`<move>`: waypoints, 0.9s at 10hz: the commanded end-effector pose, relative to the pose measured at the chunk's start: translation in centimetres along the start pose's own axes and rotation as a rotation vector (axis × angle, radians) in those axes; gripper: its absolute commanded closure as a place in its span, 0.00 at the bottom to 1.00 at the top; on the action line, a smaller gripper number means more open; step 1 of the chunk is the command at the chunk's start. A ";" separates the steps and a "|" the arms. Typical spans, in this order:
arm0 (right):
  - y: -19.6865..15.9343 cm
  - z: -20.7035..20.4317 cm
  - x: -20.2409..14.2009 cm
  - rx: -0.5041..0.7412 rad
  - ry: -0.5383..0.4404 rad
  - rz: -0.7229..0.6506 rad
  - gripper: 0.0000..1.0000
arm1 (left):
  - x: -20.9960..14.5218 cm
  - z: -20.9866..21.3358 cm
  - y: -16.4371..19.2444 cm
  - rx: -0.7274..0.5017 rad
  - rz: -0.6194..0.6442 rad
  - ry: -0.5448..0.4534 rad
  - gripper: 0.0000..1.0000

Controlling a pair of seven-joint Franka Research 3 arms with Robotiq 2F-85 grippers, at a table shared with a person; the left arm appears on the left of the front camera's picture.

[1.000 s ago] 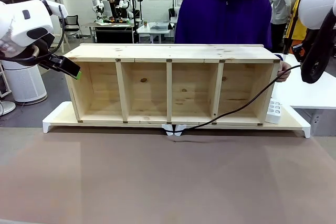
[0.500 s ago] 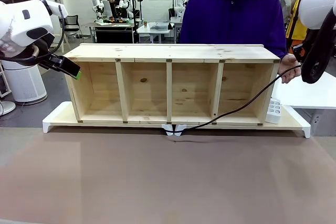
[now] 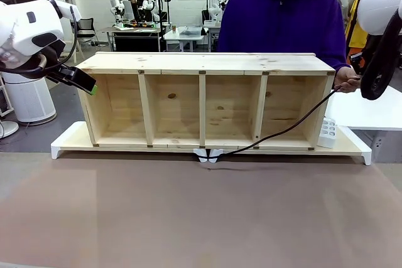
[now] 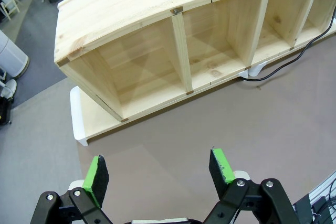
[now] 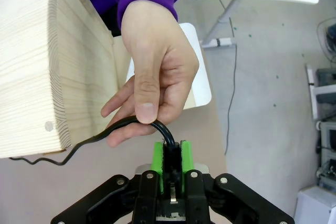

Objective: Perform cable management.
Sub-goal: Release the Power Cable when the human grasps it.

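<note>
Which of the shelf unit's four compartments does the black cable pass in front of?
The rightmost compartment: the cable slants across its opening from the table up to the right gripper and the person's hand. Nothing crosses the other three openings.

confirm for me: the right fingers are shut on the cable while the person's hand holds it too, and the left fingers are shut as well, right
Not quite. The left gripper is open: the left wrist view shows its green-padded fingers spread apart with nothing between them. The rest holds: the right gripper is shut on the cable, and the person's hand holds it too.
</note>
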State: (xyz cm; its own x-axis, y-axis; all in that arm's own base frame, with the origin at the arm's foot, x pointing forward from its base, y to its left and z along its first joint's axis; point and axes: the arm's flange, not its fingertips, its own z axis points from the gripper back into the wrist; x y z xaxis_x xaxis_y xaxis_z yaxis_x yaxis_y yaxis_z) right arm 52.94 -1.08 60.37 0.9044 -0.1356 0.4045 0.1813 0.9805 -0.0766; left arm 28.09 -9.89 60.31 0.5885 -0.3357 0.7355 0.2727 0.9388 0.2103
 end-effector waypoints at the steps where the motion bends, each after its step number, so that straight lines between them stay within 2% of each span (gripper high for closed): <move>1: -0.1 0.0 0.1 -0.001 -0.005 -0.002 0.84 | 0.1 -0.1 0.0 0.002 -0.004 -0.011 0.00; 5: 0.0 0.0 0.0 0.000 0.000 0.000 0.84 | 0.1 -0.1 0.0 0.002 -0.004 -0.011 0.00; 6: 0.0 0.2 -0.1 -0.008 0.013 0.013 0.64 | 0.1 -0.1 0.0 0.002 -0.004 -0.011 0.00; 7: -0.1 0.4 -0.1 -0.005 0.010 0.015 0.64 | 0.1 -0.1 0.0 0.002 -0.004 -0.011 0.00; 8: -0.1 0.4 -0.1 -0.009 0.017 0.021 0.44 | 0.1 -0.1 0.0 0.002 -0.004 -0.011 0.00; 9: -0.1 0.4 -0.1 -0.011 0.018 0.022 0.60 | 0.1 -0.1 0.0 0.002 -0.004 -0.011 0.00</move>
State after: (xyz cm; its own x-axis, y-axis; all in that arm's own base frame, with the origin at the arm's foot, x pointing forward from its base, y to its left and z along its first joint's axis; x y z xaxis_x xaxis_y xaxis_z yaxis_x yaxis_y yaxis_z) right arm 52.84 -1.02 60.39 0.9067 -0.1343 0.3998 0.1801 0.9805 -0.0790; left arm 28.09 -9.89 60.31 0.5885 -0.3357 0.7355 0.2727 0.9388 0.2103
